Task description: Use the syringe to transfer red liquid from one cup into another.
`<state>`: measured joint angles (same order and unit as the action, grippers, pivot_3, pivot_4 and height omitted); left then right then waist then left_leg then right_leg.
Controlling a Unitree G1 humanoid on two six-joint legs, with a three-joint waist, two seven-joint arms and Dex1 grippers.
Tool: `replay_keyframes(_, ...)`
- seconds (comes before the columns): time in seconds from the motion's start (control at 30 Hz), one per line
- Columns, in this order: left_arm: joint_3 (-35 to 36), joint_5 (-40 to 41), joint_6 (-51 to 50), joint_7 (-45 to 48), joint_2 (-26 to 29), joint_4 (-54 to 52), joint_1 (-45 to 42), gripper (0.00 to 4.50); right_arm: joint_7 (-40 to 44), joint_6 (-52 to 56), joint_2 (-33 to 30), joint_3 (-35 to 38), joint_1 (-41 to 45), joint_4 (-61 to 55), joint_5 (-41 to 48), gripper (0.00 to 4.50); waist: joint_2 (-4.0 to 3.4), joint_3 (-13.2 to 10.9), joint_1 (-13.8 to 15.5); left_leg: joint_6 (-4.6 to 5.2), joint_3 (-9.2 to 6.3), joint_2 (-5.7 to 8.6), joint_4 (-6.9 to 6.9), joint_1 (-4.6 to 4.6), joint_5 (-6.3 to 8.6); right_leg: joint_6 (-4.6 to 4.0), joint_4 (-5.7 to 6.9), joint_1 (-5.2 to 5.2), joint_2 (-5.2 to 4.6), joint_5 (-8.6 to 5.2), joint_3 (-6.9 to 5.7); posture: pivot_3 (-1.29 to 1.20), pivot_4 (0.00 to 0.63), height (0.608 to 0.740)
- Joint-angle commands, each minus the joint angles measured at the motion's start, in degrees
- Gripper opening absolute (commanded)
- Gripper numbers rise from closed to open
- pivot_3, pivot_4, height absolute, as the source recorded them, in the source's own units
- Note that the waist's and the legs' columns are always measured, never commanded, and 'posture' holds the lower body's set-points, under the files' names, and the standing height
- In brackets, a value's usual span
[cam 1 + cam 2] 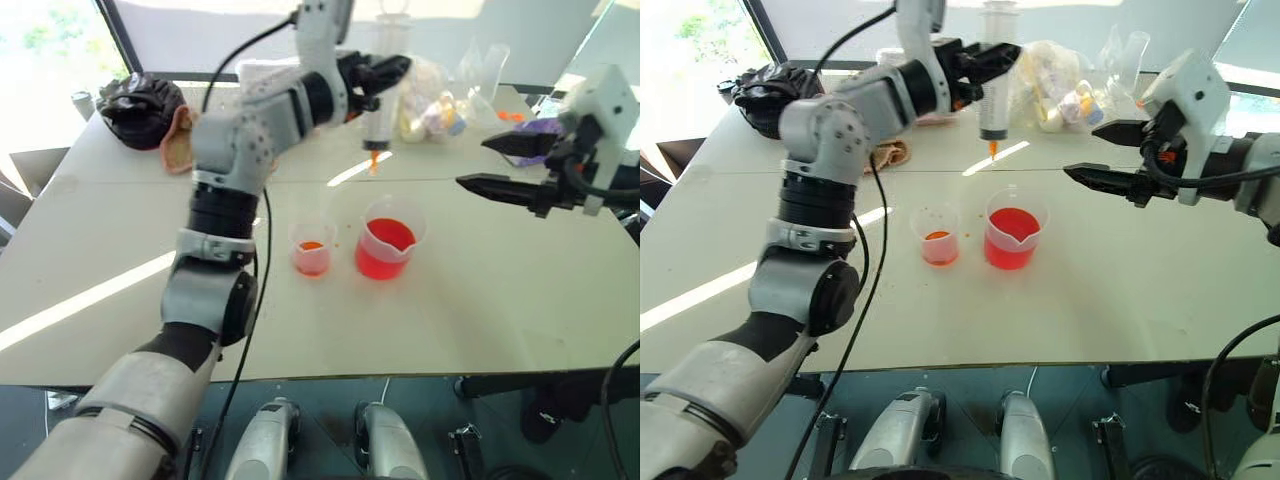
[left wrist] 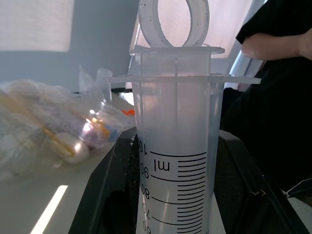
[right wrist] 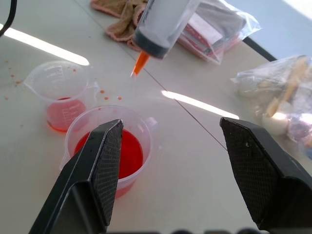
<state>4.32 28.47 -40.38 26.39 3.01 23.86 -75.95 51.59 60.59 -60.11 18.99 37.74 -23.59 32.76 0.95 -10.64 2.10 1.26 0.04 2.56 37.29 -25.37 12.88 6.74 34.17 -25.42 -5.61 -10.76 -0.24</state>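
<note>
Left eye view: small cup [image 1: 311, 250] at centre holds a little red liquid [image 1: 311, 246]; beaker [image 1: 388, 243] beside it stays fuller. Above, left gripper [image 1: 385, 72] pinches the upright syringe [image 1: 378, 118]. Far right, right gripper [image 1: 497, 165] spread, empty. More transfers likely remain.

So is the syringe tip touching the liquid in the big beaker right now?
Apart. In the right eye view the syringe, held upright by the left gripper, has its orange tip well above the beaker, with bare table showing between them. The right wrist view shows the same gap.
</note>
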Motion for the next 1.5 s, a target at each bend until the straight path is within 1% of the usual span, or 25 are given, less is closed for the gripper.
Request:
replay_keyframes(0.03,-3.2,-0.7,5.2,6.4,-1.8,-1.3,1.9,1.49,-3.2,2.2,-0.4,5.0,-1.5,-4.0,2.2,3.31,-0.04,0.0,0.1,0.01,0.0,-0.02,0.02,0.01,0.0,0.0,0.01,0.01,0.02,0.0,0.0,0.0,0.15,0.74)
replay_keyframes(0.13,-7.2,-1.8,8.3,11.4,-3.0,-3.8,6.5,1.49,-5.3,4.5,-0.3,7.2,-3.2,-6.9,4.1,3.31,-0.08,0.0,0.1,0.04,0.01,-0.03,0.1,0.02,0.01,-0.02,0.01,0.05,0.02,-0.01,0.0,0.0,0.15,0.74)
replay_keyframes(0.27,-12.3,-5.3,13.3,15.6,-2.9,-7.2,13.0,1.49,-7.5,7.0,-0.4,9.2,-2.9,-8.0,7.0,3.31,-0.08,0.0,0.1,0.07,0.02,-0.03,0.16,-0.01,0.02,-0.02,0.03,0.04,0.01,-0.01,0.02,0.0,0.15,0.74)
replay_keyframes(0.37,-15.3,-8.8,19.5,17.3,-3.1,-6.3,17.5,1.49,-9.7,8.3,1.6,9.4,-0.2,-6.9,10.2,3.31,-0.09,0.1,0.1,0.09,0.02,-0.04,0.19,0.0,0.03,-0.15,0.02,0.06,-0.02,-0.05,0.02,0.0,0.15,0.74)
replay_keyframes(0.5,-16.8,-11.9,24.6,18.1,-3.2,-5.1,20.2,1.49,-13.0,11.8,3.5,8.8,3.8,-4.9,14.0,3.31,-0.1,0.1,0.1,0.1,0.02,-0.11,0.29,0.0,0.03,-0.28,0.03,0.09,-0.01,-0.07,0.03,0.0,0.15,0.74)
replay_keyframes(0.57,-16.8,-12.3,24.6,17.8,-3.3,-5.3,21.5,1.49,-15.2,13.9,5.0,7.7,5.5,-4.1,15.4,3.31,-0.1,0.1,0.2,0.16,0.02,-0.14,0.41,-0.03,0.07,-0.3,0.03,0.12,-0.01,-0.08,0.02,0.0,0.15,0.74)
replay_keyframes(0.67,-16.8,-12.7,24.3,17.4,-3.1,-6.9,23.8,1.49,-20.2,16.9,9.9,7.4,8.0,-2.4,17.2,3.31,-0.12,0.1,0.1,0.32,0.02,-0.16,0.63,-0.08,0.16,-0.29,0.03,0.21,-0.02,-0.07,0.02,0.0,0.15,0.74)
replay_keyframes(0.87,-16.8,-13.2,23.2,16.4,-3.6,-8.8,25.4,1.49,-26.9,19.0,16.5,7.0,8.1,-1.8,17.7,3.31,-0.12,0.1,0.2,0.35,0.03,-0.15,0.72,-0.1,0.18,-0.25,0.06,0.23,-0.04,-0.04,0.02,0.0,0.15,0.74)
replay_keyframes(1.0,-16.9,-13.4,22.9,16.0,-3.7,-9.3,26.0,1.49,-29.6,18.6,17.8,5.1,7.3,-1.4,16.3,3.31,-0.14,0.1,0.1,0.37,0.03,-0.15,0.73,-0.1,0.19,-0.13,0.07,0.23,-0.03,0.02,0.02,0.0,0.15,0.74)
replay_keyframes(1.27,-17.0,-13.4,22.5,15.3,-4.5,-10.0,26.0,1.49,-31.7,16.6,19.6,3.8,6.5,-0.5,16.3,3.31,-0.14,0.1,0.1,0.37,0.04,-0.15,0.73,-0.09,0.19,-0.13,0.08,0.24,0.06,0.02,0.01,0.0,0.15,0.74)
replay_keyframes(1.3,-17.1,-13.4,22.5,15.4,-4.5,-10.1,25.9,1.49,-31.7,16.4,19.8,3.6,6.6,-0.3,16.3,2.74,-0.14,0.1,0.1,0.38,0.04,-0.15,0.74,-0.09,0.19,-0.13,0.08,0.24,0.06,0.02,0.0,0.0,0.15,0.74)
replay_keyframes(1.33,-17.1,-13.4,22.4,15.4,-4.5,-10.2,25.9,1.49,-31.8,16.2,20.0,3.3,6.7,-0.1,16.3,2.42,-0.14,0.1,0.1,0.38,0.04,-0.15,0.74,-0.09,0.19,-0.13,0.09,0.24,0.07,0.03,0.0,0.0,0.15,0.74)
replay_keyframes(1.47,-17.1,-13.4,22.1,15.3,-4.6,-10.5,26.1,1.49,-32.1,15.3,20.8,2.5,6.5,0.1,16.3,0.37,-0.14,0.1,0.0,0.38,0.04,-0.15,0.74,-0.07,0.19,-0.12,0.09,0.24,0.1,0.02,0.0,0.0,0.15,0.74)
replay_keyframes(1.5,-17.1,-13.4,22.0,15.4,-4.5,-10.6,26.1,1.49,-32.2,15.1,21.0,2.4,6.4,0.2,16.4,0.01,-0.14,0.1,0.0,0.38,0.04,-0.15,0.74,-0.08,0.19,-0.12,0.09,0.24,0.1,0.03,0.0,0.0,0.15,0.74)
